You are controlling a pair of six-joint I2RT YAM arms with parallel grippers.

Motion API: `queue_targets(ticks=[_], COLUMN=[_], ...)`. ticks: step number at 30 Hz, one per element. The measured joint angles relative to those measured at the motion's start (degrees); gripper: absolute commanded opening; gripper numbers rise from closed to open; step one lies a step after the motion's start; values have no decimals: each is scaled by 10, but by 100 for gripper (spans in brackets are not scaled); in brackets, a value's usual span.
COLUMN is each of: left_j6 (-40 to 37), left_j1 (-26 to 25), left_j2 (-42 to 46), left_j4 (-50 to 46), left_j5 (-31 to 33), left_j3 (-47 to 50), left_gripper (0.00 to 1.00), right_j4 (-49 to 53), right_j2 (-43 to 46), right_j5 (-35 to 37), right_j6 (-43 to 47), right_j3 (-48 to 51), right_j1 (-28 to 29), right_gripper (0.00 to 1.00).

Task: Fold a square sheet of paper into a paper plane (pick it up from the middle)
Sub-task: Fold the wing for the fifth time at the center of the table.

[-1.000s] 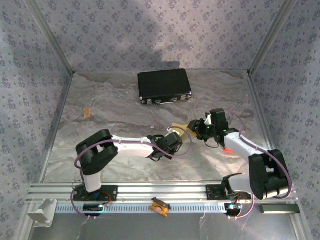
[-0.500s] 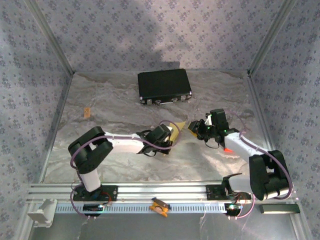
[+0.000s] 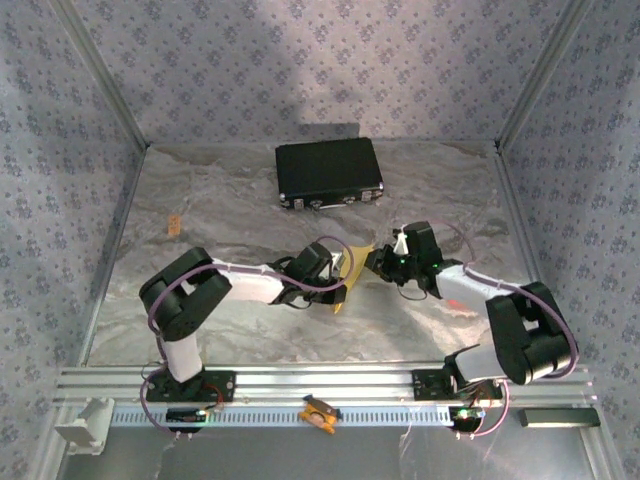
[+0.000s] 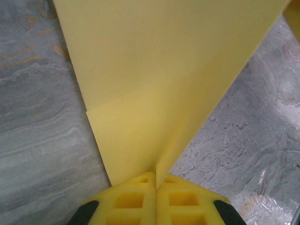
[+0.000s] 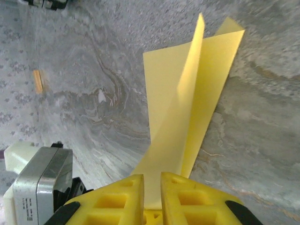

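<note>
Yellow paper (image 4: 164,70) hung above the grey marbled table (image 3: 220,220), black case (image 3: 328,172) upper centre. My left gripper (image 4: 155,180) clenched it; right gripper (image 5: 152,182) straddled it, ajar.

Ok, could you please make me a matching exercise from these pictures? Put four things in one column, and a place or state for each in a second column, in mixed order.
Things
1. black case
2. yellow paper
3. orange clip
4. left gripper

Places or states
A. on the slotted rail at the near edge
B. shut, fingers pressed together on a folded edge
C. lying flat at the far side of the table
D. folded, held up over the middle of the table

Pairs: 1-C, 2-D, 3-A, 4-B
</note>
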State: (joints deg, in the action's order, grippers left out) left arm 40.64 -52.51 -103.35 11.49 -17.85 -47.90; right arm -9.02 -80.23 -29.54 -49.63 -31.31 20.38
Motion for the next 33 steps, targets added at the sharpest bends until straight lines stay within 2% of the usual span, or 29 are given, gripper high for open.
queue_targets(ticks=[10, 33], left_j6=[22, 37], left_j1=[15, 34], left_j2=[-19, -37], left_j4=[34, 57], left_j5=[-48, -110], left_j3=[0, -2], left_gripper=[0, 2], right_j4=[-50, -89], right_j2=[-57, -117], right_j5=[-43, -57], right_j6=[2, 2], right_j3=[0, -8], right_j1=[19, 21], right_gripper=[14, 14])
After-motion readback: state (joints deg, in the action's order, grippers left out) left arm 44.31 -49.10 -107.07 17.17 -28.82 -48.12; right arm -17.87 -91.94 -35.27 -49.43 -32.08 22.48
